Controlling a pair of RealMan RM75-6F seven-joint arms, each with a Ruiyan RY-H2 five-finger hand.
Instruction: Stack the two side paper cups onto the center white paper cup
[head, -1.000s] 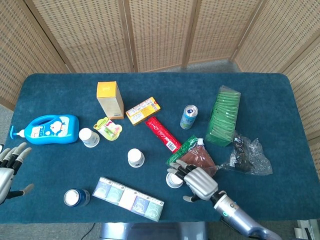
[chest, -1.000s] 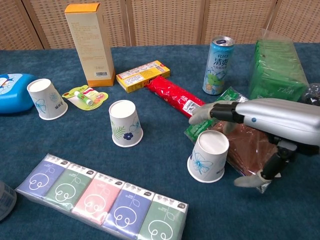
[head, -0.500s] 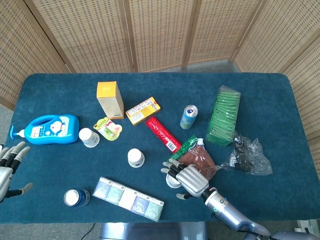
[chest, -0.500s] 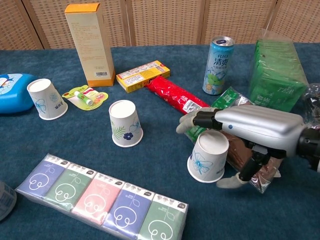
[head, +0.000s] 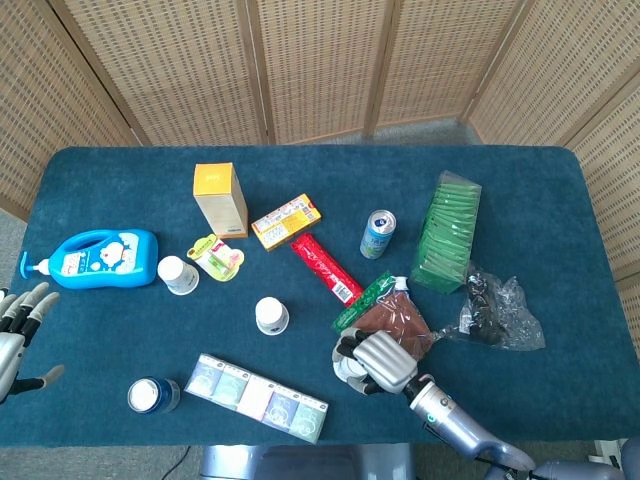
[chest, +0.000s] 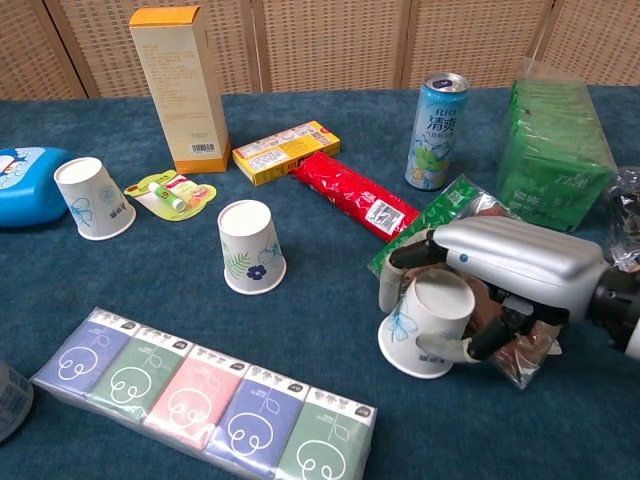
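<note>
One cup (chest: 425, 322) in R hand (chest: 500, 265)

Orange box (chest: 180, 85), drink can (chest: 438, 117)

Open cloth between right paper cup (chest: 428, 324) and center paper cup (chest: 251, 246). Flanking obstacles: red packet (chest: 352, 194) behind, tissue pack (chest: 208, 404) in front, brown pouch (chest: 510, 325) just right.

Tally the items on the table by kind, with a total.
Paper cups: 3 (left, centre, right, the last gripped by the right hand)
Boxes: 2
Cans: 1
Bottles: 1
Jars: 1
Packets and bags: 7
Total: 15
</note>
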